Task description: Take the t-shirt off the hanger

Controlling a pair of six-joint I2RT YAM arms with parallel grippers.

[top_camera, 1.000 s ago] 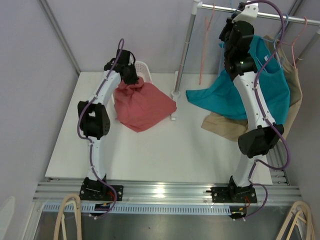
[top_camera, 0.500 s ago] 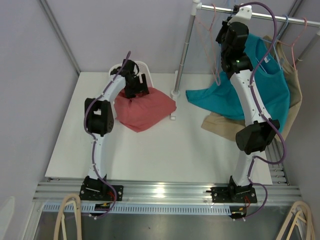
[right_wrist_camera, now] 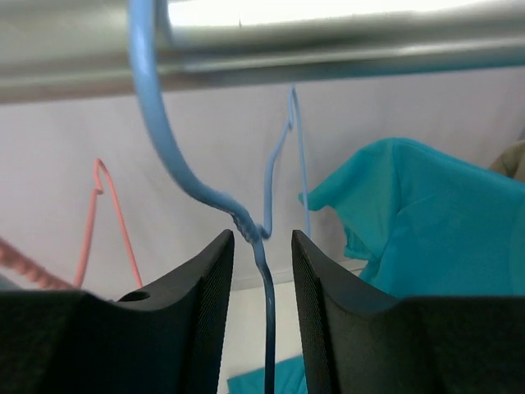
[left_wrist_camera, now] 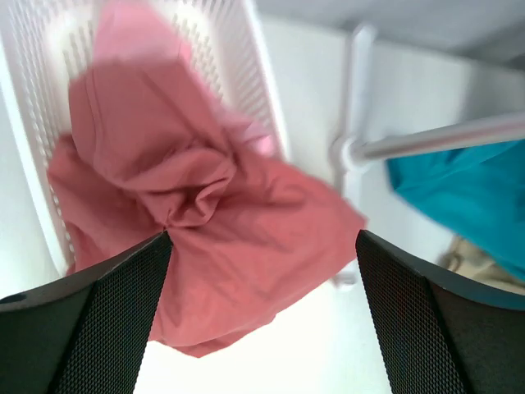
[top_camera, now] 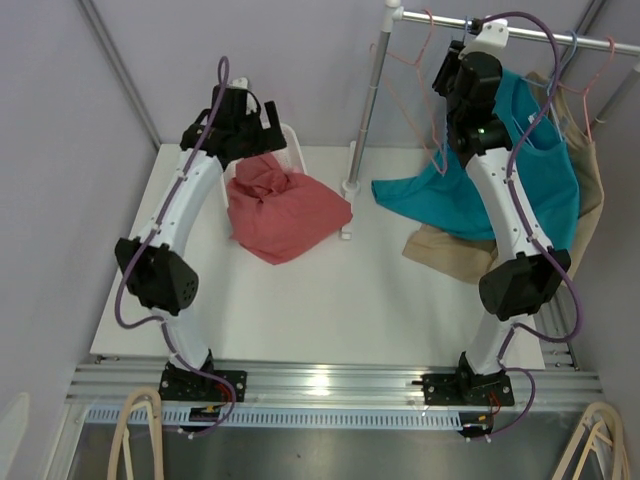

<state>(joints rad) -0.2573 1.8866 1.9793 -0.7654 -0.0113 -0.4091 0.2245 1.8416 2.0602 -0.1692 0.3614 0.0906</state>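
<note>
A red t-shirt (top_camera: 285, 215) lies crumpled, half in the white basket (top_camera: 291, 138) and half on the table. My left gripper (top_camera: 243, 122) hangs above it, open, with nothing between its fingers; the left wrist view shows the red t-shirt (left_wrist_camera: 205, 205) under that gripper (left_wrist_camera: 262, 238). Up at the rail (top_camera: 560, 38), my right gripper (top_camera: 455, 65) is open, its jaws standing either side of a blue hanger's neck (right_wrist_camera: 267, 279) with a small gap on both sides. The blue hanger's hook sits over the rail (right_wrist_camera: 328, 41). A teal t-shirt (top_camera: 540, 170) hangs to the right.
A pink hanger hangs on the rail left of my right gripper. The rack's upright pole (top_camera: 365, 100) stands on the table between the two shirts. A beige garment (top_camera: 450, 255) lies under the teal t-shirt (right_wrist_camera: 426, 213).
My left gripper let go of the red t-shirt and rose above the basket. My right gripper, shut on the blue hanger before, has parted its jaws at the rail.
</note>
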